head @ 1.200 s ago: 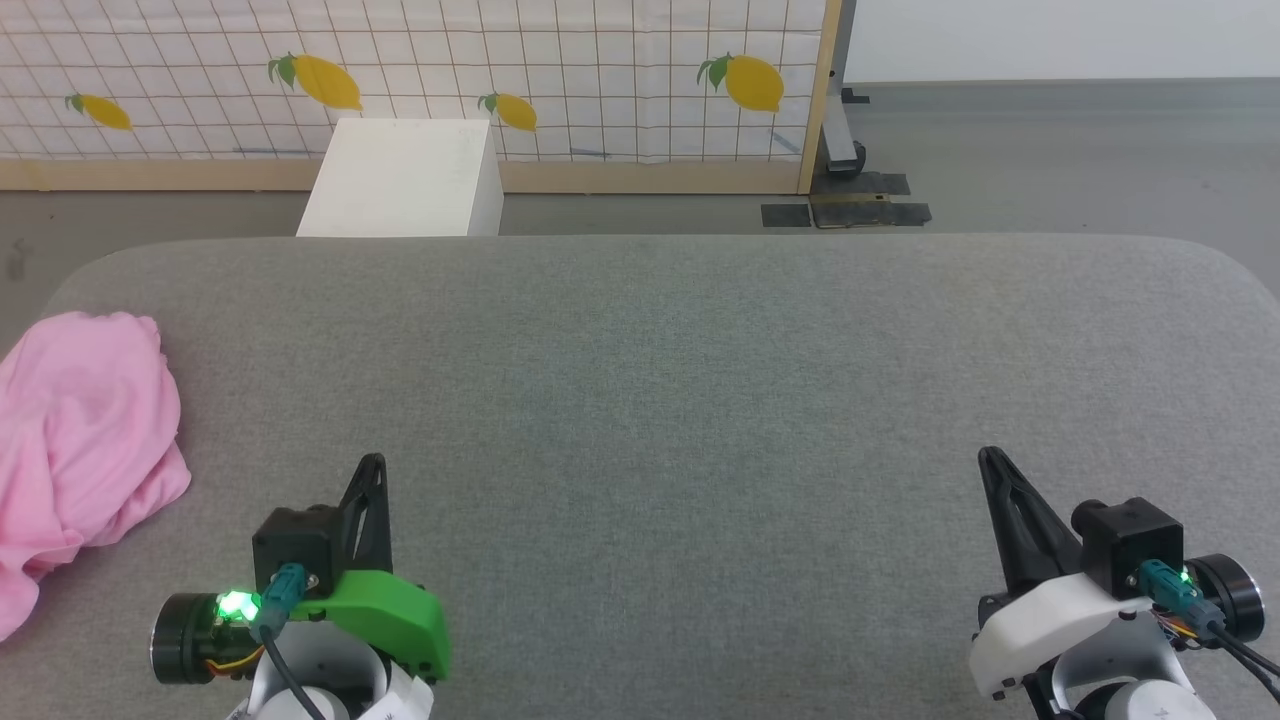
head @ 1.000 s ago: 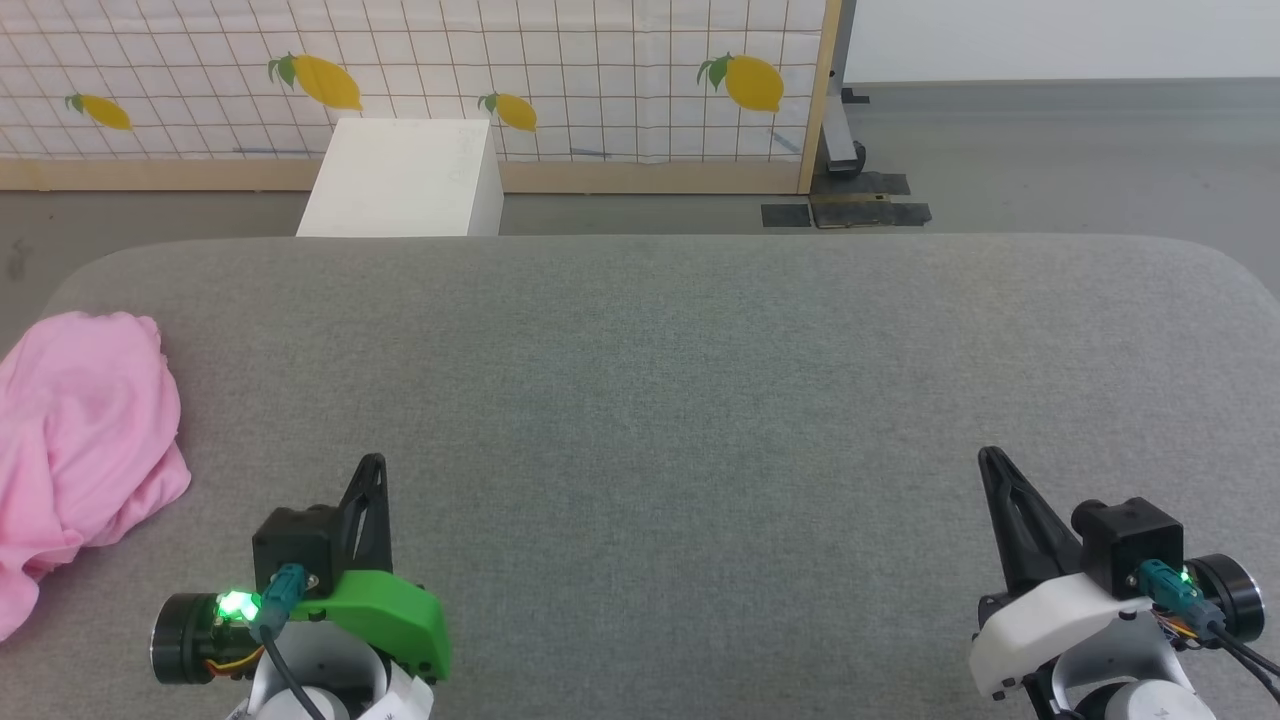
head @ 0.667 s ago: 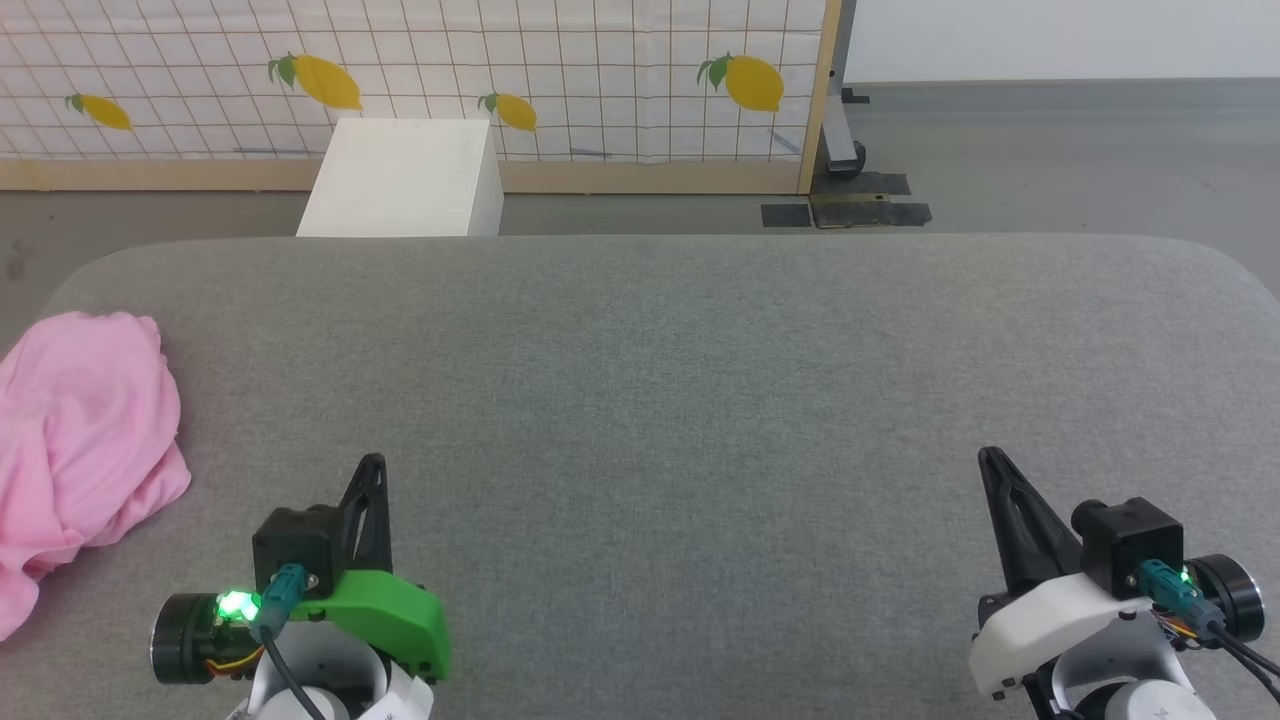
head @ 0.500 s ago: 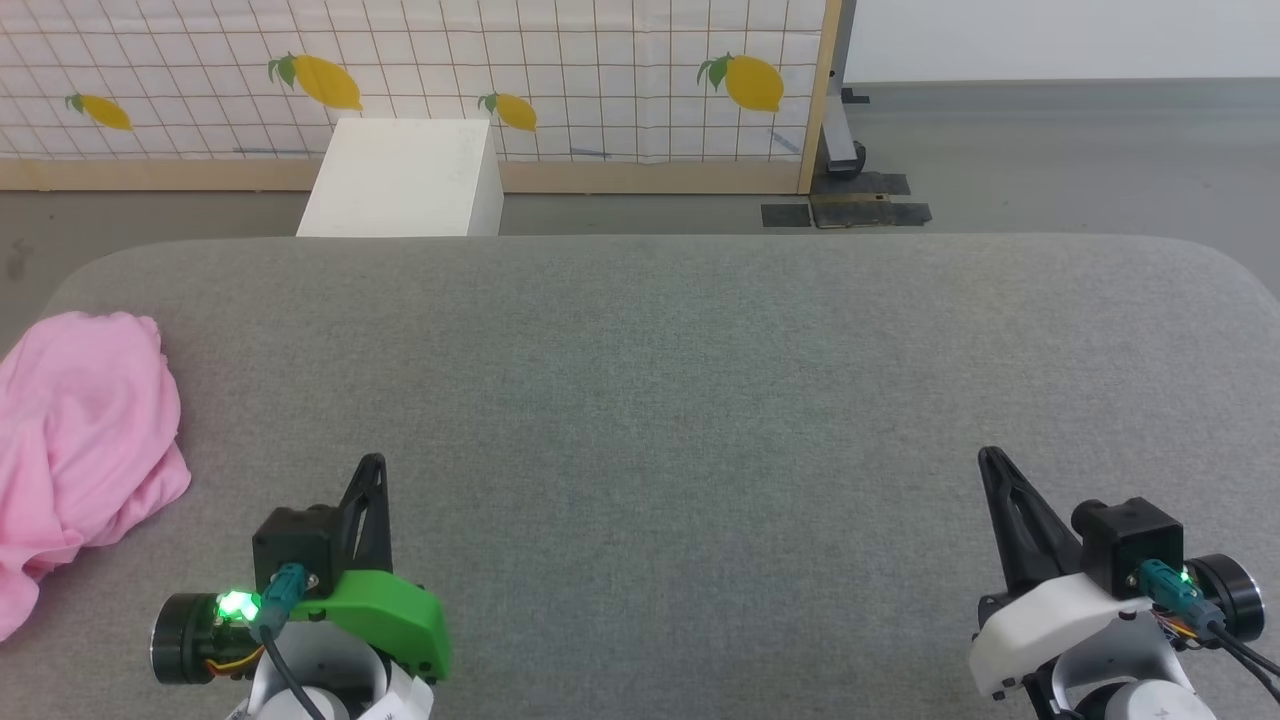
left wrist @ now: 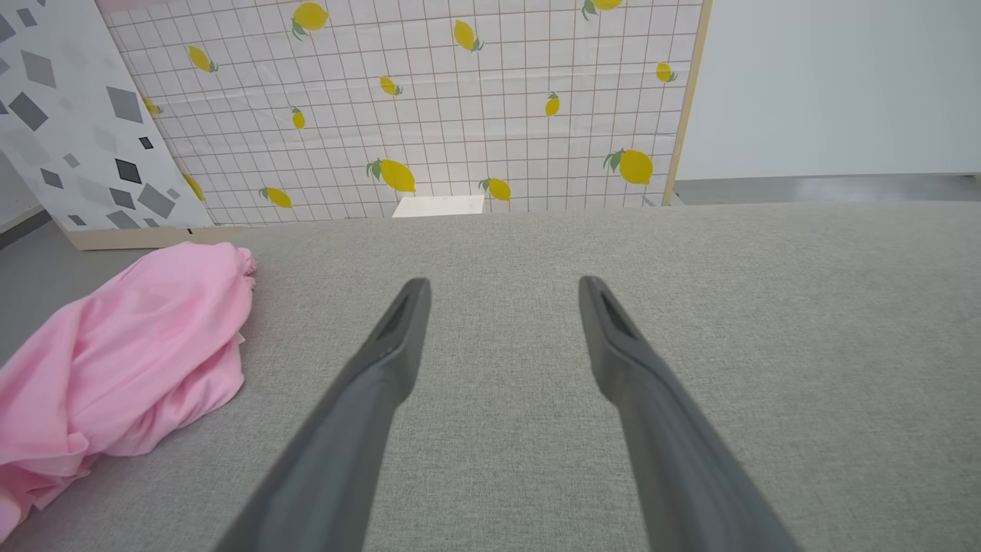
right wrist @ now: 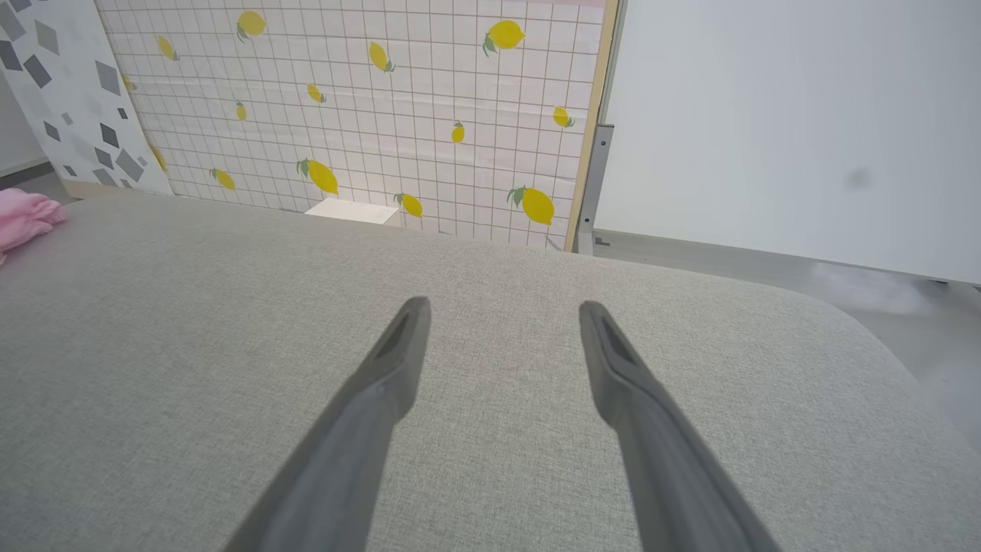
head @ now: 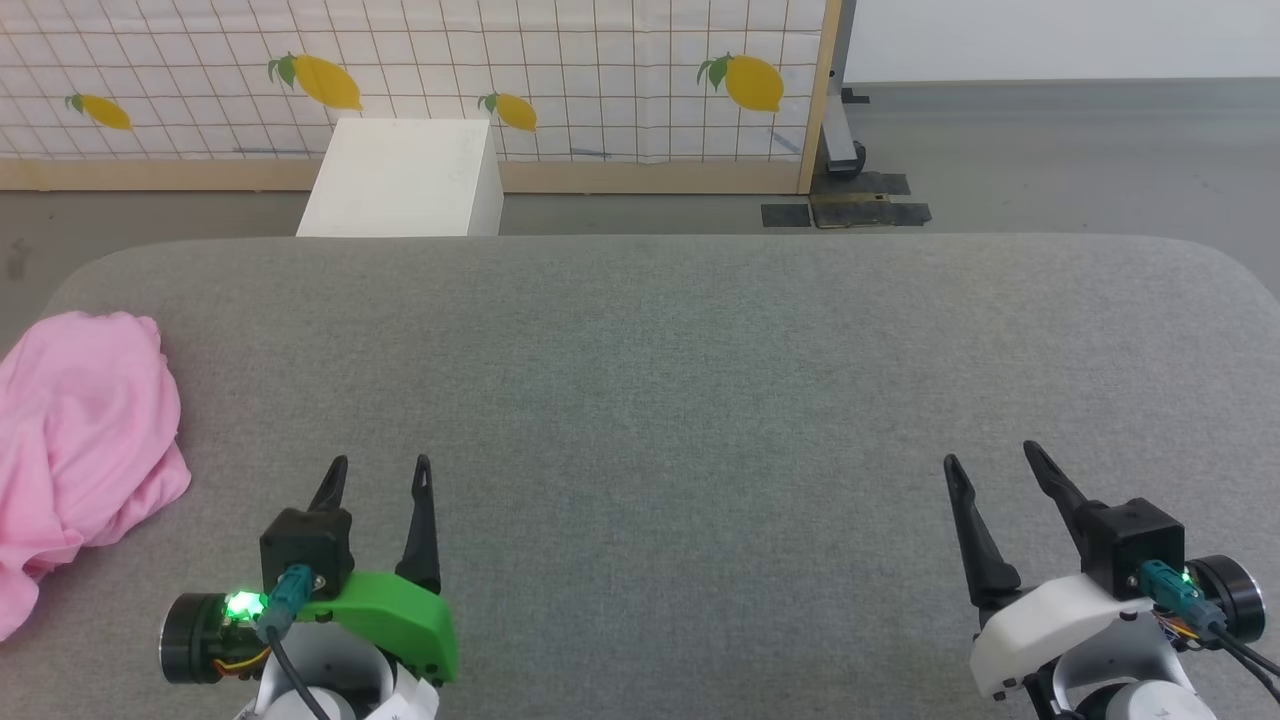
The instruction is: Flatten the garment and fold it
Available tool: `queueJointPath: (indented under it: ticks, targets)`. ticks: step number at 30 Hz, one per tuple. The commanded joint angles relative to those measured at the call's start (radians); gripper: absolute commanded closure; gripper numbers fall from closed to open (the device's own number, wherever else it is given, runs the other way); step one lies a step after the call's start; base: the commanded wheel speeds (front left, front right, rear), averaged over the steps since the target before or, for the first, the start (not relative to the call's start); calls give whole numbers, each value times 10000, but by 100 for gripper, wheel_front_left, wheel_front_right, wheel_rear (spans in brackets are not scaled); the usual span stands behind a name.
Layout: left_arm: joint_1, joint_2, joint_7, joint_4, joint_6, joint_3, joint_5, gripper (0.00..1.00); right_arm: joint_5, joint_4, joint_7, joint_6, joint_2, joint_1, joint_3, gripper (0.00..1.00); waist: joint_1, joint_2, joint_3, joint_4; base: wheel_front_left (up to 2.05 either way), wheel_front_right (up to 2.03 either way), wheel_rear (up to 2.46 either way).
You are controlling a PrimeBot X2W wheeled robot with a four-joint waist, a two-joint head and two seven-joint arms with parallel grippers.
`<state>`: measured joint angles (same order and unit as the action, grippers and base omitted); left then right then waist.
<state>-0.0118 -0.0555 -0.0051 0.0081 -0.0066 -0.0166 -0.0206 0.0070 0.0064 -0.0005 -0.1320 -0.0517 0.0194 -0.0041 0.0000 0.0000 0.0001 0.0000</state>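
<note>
Grippers are seen low in the head view, one at each side, both empty. The left gripper [head: 381, 462] is spread wide, with its two dark fingers [head: 424, 520] parted and only grey cloth seen between them; nothing is pinched. The same gap is seen from the left wrist. The right gripper [head: 990, 453] is likewise spread wide, with nothing held and its fingers leaned a little toward the robot's left. No fingertip touches the surface.

Both are placed over the table [head: 700, 380], which is covered in grey woven fabric and has rounded far corners.

The garment [head: 85, 440] is left in a crumpled pink heap at the table's left edge, unflattened and partly cut off by the frame. It lies to the left of the left gripper, apart from it, and far from the right gripper. A gathered edge is seen at the heap's far end from the left wrist. A small pink bit is caught at the left edge of the right wrist view.

A white box [head: 405, 180] is seen just past the table's far edge. Behind it a lemon-print screen [head: 600, 80] in a wooden frame is set on the grey floor [head: 1050, 150].
</note>
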Motion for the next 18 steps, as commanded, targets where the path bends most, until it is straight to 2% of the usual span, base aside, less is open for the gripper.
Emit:
queueJointPath:
  ticks: [1, 18]
  targets:
    - [-67, 3, -94, 48, 50, -64, -69, 0, 48, 12, -94, 1, 1, -30, -18, 0, 0, 0, 0, 1, 0, 0, 0]
    - [-216, -4, -459, 244, 194, -288, -367, 0, 224, 75, -400, 3, 3, -103, -76, 0, 0, 0, 7, 12, 0, 0, 0]
